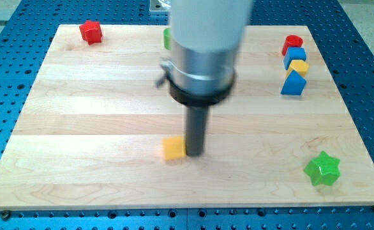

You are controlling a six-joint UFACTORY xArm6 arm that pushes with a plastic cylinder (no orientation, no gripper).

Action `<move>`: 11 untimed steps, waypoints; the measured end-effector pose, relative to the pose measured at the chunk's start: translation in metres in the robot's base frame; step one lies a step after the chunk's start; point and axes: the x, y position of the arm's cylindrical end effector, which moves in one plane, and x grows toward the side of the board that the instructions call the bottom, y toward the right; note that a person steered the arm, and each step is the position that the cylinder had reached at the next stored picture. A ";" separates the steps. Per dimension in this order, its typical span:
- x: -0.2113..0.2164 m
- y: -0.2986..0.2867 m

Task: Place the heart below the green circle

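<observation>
My tip (194,154) stands on the board just below its middle. It is against the right side of a small yellow block (173,148), whose shape is too blurred to make out. A green block (166,38), apparently the circle, shows only as a sliver at the view's top, mostly hidden behind the arm's wide grey body (203,57). It lies well above the yellow block.
A red star (91,32) sits at the top left corner. At the top right, a red block (293,42), a blue block (295,55), a small yellow block (298,66) and a blue triangle (293,84) stand in a tight column. A green star (322,168) lies at the lower right.
</observation>
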 end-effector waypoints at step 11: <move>-0.090 -0.049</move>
